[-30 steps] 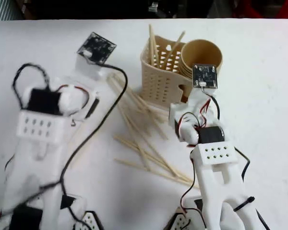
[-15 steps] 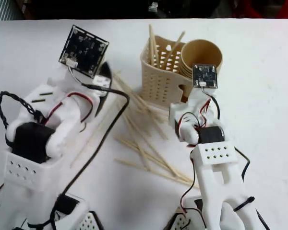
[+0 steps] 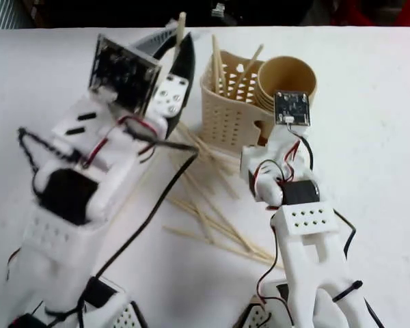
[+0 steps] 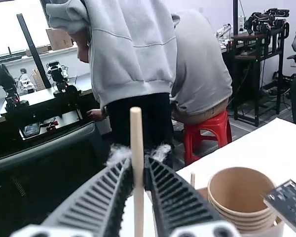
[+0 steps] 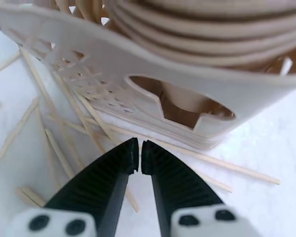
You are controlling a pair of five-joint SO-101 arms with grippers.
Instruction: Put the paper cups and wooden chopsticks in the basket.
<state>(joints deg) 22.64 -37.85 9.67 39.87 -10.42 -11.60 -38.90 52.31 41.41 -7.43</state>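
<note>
My left gripper (image 3: 173, 49) is raised left of the cream basket (image 3: 227, 116), shut on one wooden chopstick (image 3: 181, 22) that stands upright between its jaws (image 4: 136, 129). Nested paper cups (image 3: 287, 76) sit in the basket's right half, with a few chopsticks (image 3: 217, 58) leaning in its left half. Several more chopsticks (image 3: 206, 205) lie scattered on the white table between the arms. My right gripper (image 5: 139, 149) is shut with nothing in it. It is low over the table just in front of the basket wall (image 5: 138, 64), with the cups (image 5: 212, 39) above that wall.
The white table (image 3: 376, 137) has free room at the right and far left. A black cable (image 3: 150, 191) from the left arm trails over the loose chopsticks. People and furniture stand in the room beyond the table's far edge.
My left arm has lifted from the table and swung up and right toward the basket, carrying a chopstick. The right arm has kept still.
</note>
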